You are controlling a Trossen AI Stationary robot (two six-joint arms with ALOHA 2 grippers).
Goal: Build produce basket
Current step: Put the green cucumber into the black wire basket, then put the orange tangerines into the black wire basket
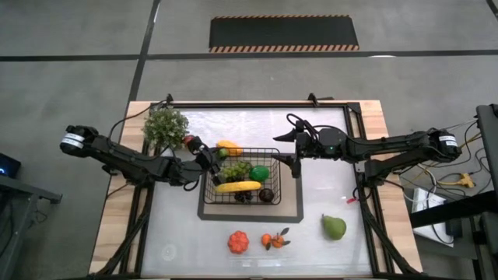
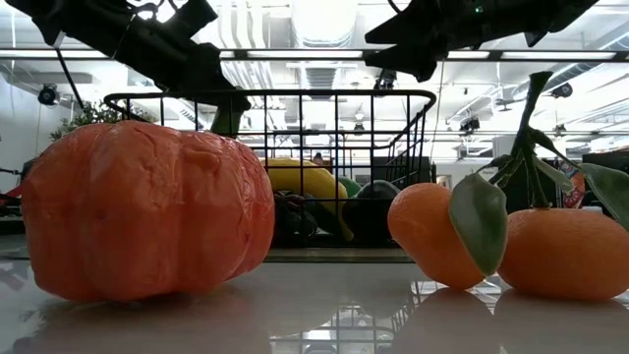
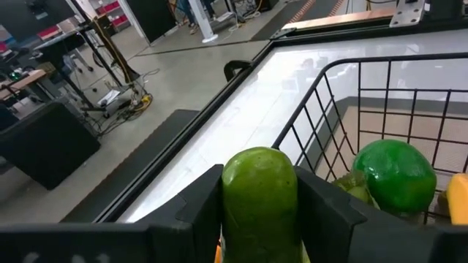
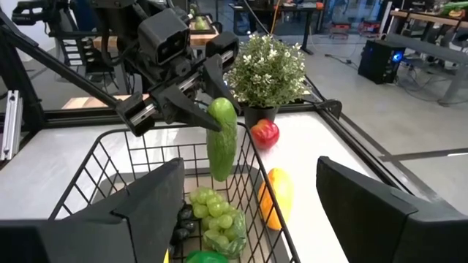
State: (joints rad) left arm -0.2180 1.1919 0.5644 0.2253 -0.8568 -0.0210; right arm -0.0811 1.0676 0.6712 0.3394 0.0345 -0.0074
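— White tabletop [image 1: 187, 233]: what's nearest?
— Pumpkin [image 1: 238, 242], oranges [image 1: 272, 240], pear [image 1: 334, 227] (all loose). Basket [image 1: 208, 204] sits at centre.
— Grippers?
— Left gripper [image 4: 201, 98] clamps cucumber [image 4: 221, 137] at basket's ten o'clock corner; right gripper [image 1: 296, 154], fingers apart, at three o'clock.

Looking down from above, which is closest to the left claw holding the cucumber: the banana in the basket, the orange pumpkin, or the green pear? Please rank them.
From the left gripper, clamped on the cucumber:
1. Banana, in the basket.
2. Pumpkin, on the table's front.
3. Pear, front right.
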